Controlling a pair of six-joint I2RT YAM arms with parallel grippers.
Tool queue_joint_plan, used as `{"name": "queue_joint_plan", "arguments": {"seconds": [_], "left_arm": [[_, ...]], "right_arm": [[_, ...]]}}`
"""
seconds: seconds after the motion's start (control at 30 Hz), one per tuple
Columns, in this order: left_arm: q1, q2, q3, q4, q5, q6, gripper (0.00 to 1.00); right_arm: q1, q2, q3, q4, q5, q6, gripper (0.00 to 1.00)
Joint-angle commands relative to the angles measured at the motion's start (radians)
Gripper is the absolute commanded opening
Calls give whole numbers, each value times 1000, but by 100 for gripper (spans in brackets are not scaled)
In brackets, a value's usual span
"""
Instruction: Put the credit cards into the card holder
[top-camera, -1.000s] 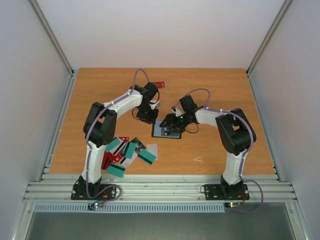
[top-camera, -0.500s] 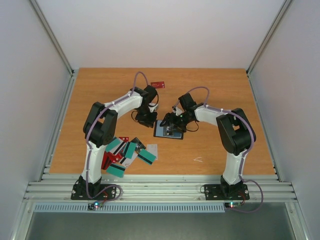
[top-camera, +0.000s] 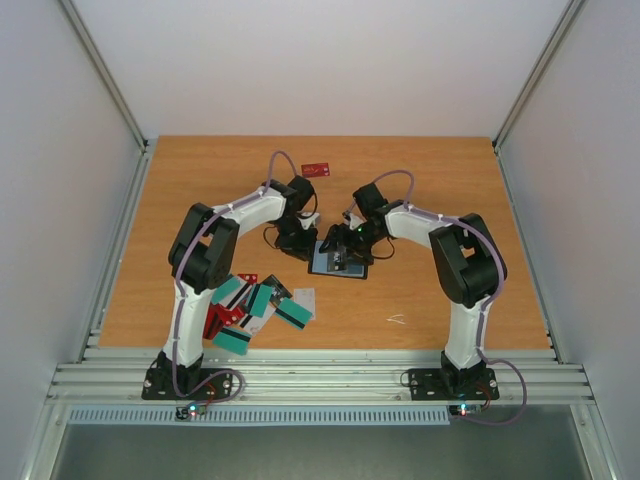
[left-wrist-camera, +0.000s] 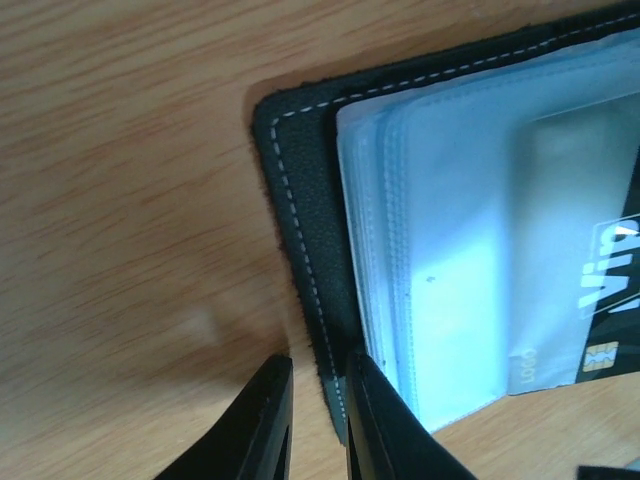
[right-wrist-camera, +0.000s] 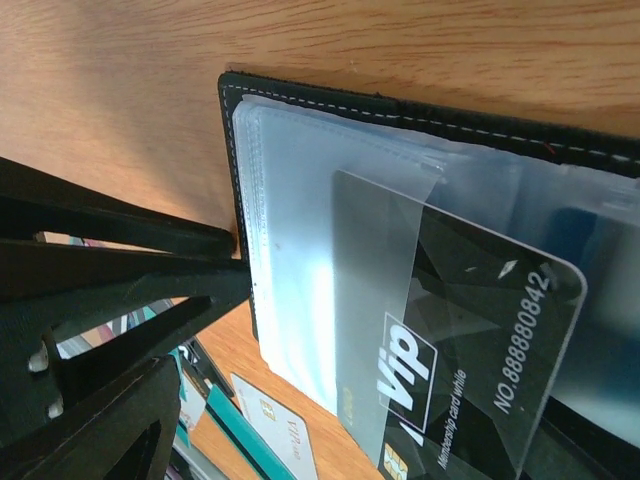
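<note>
While the left fingers (left-wrist-camera: 262, 430) are clenched on the stitched edge of the card holder (left-wrist-camera: 300, 230), the right fingers (top-camera: 335, 243) sit over its clear sleeves (left-wrist-camera: 450, 250) — gripping or not, I cannot tell. A black card (right-wrist-camera: 470, 330) is partway in one sleeve. The holder lies open mid-worktop (top-camera: 440, 200) — other credit cards (top-camera: 250, 305) are heaped near the left base.

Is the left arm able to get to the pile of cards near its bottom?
Probably yes. The pile lies bare by the base of the left arm, nothing on it. But its fingers pinch the holder now, so letting go comes first.
</note>
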Motion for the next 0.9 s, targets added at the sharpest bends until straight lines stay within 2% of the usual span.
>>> {"name": "queue_joint_plan", "arguments": {"seconds": [0.0, 0.3, 0.73, 0.77, 0.8, 0.87], "left_arm": [[-3, 33, -16, 47, 58, -17, 18], [-3, 35, -29, 63, 97, -14, 18], [-1, 15, -12, 25, -49, 14, 18], [-1, 12, -11, 23, -57, 19, 18], [-1, 10, -11, 23, -59, 21, 18], [0, 10, -10, 20, -49, 24, 18]], "right_arm": [[22, 54, 33, -54, 57, 1, 78], [61, 97, 79, -94, 84, -6, 78], [59, 58, 208, -344, 234, -84, 82], [60, 61, 223, -361, 239, -86, 83], [60, 64, 240, -376, 242, -92, 96], [60, 71, 270, -411, 253, -98, 99]]}}
